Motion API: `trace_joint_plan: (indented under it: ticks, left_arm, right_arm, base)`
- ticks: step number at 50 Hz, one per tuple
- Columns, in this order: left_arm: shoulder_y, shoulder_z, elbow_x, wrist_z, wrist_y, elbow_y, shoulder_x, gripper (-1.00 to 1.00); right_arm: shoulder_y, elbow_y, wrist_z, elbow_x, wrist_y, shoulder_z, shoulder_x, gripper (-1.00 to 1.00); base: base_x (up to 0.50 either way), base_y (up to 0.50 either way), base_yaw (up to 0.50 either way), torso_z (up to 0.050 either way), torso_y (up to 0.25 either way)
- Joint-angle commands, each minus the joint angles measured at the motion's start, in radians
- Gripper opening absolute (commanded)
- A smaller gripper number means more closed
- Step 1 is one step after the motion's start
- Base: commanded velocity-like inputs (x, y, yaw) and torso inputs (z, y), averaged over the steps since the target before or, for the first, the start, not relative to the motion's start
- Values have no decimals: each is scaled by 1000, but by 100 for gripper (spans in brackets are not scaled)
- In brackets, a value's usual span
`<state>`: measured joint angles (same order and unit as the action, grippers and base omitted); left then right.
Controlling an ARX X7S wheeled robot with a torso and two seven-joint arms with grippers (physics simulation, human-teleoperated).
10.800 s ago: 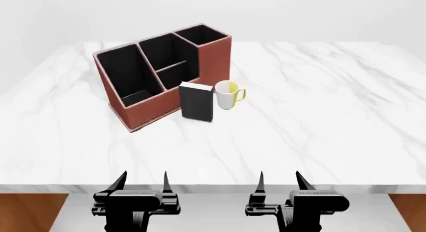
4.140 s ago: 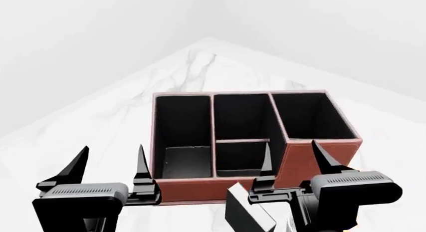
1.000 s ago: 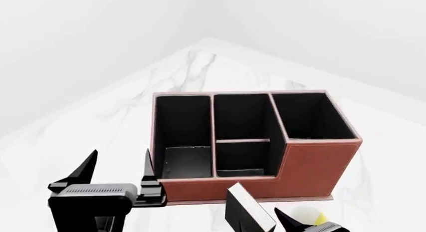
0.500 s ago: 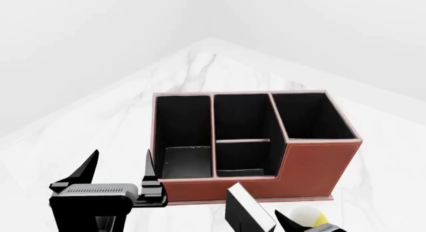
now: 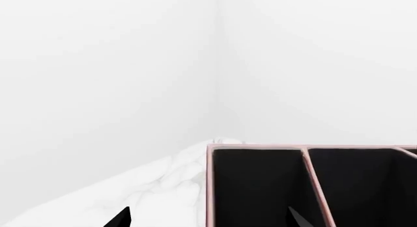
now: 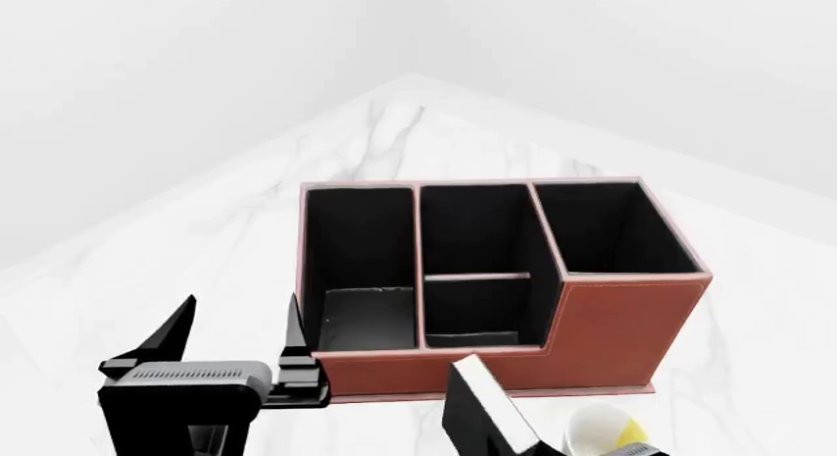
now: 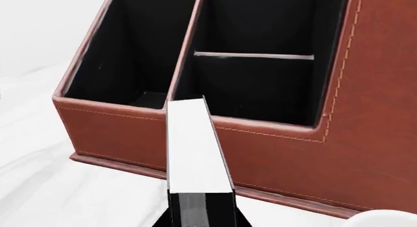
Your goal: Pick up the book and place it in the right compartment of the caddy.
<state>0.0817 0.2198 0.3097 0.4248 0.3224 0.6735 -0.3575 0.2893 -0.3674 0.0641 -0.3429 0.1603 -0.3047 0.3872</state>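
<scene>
White marble table (image 6: 171,240) under blank white walls. Caddy (image 6: 628,324) sits on it; right compartment (image 6: 609,230) is its tallest end bin. Left gripper (image 6: 235,329) hovers before caddy's low end, fingers spread wide, holding nothing. Book (image 6: 487,417) stands just before caddy's front wall, mug (image 6: 602,431) beside it. Right gripper: down at the book.

Stitched leather-look caddy (image 7: 274,154), marble table (image 6: 157,270)
</scene>
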Motion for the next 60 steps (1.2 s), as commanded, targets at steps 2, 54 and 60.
trace_joint_plan:
  ticks: [2,54,60]
  left_arm:
    - [-1,3,3,4,-1,-2,-3,100]
    - [1,-2,27,19,-7,12,-18,100]
    - [-2,-2,32,20,-7,7,-19,100]
  right_arm:
    - [1,-4,-4,1,-7,-8,3,-100]
    - [-143,-558,177,-190,411,145,167,-100]
    - [-257,-610,228,-301,535,188,190,-100]
  base:
    - [0,0,0,0,0]
    - [0,0,0,0,1]
    - [0,0,0,0,2]
